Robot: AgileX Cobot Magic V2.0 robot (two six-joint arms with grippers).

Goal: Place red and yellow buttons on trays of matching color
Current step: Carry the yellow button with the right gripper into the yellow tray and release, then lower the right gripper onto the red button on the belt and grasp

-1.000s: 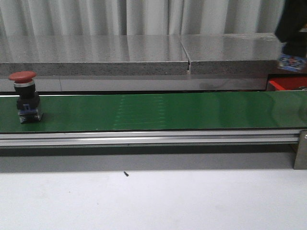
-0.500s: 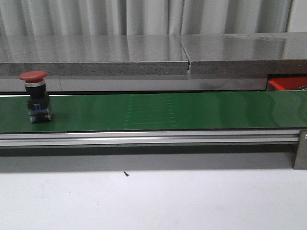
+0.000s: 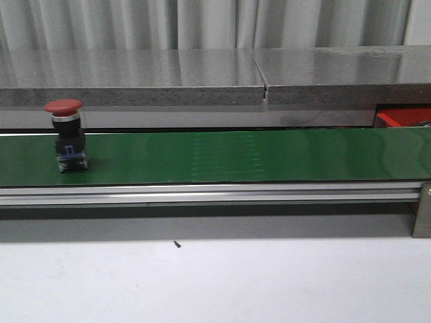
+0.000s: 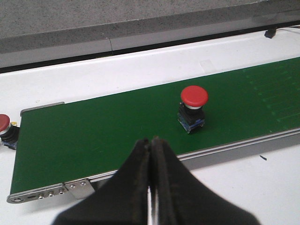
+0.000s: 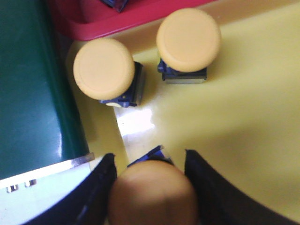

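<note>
Red button (image 3: 68, 134) rides rightward on belt (image 3: 269, 156); right end effector (image 5: 149, 173) grasps yellow button (image 5: 152, 194), left (image 4: 151, 154) clenched.

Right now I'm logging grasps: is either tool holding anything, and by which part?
The right tool holds a yellow button by its cap, fingers either side. The left tool is shut, empty.

Green belt (image 3: 269, 156) on metal frame; grey stone ledge (image 3: 202, 77) behind; curtain (image 3: 202, 23) beyond.
</note>
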